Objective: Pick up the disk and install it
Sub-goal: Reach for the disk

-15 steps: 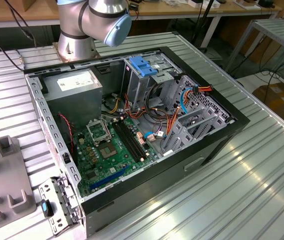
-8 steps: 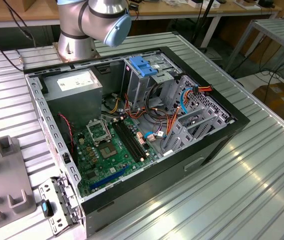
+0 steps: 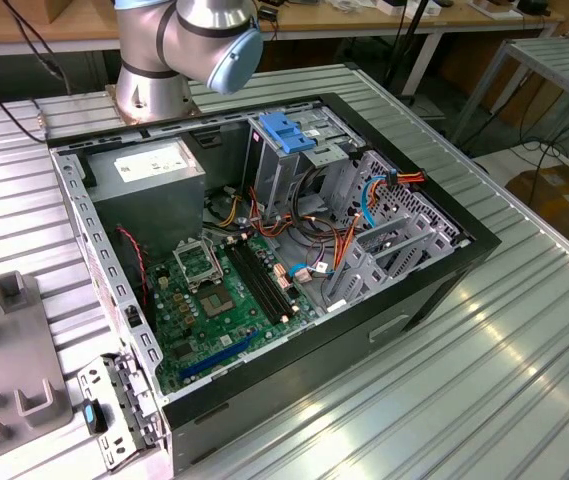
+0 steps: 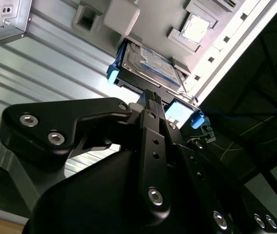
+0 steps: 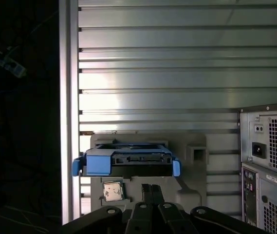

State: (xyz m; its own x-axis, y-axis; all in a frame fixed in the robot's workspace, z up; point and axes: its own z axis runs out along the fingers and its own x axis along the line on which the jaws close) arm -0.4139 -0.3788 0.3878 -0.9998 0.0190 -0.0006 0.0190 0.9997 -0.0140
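Second wrist view: tool [image 4: 150, 94] hovering near disk [image 4: 152, 67], closed, gripping nothing. Disk sitting in grey holder [image 4: 150, 27] on counter [image 4: 55, 58]. Approach step, guessing; grab needing tool opening first.

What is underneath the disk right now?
The disk rests on a grey fixture standing on the ribbed metal table. The fixture's surface directly beneath the disk is covered.

disk [image 5: 128, 158] on fixture [image 5: 189, 187], computer case [image 5: 269, 165] beside
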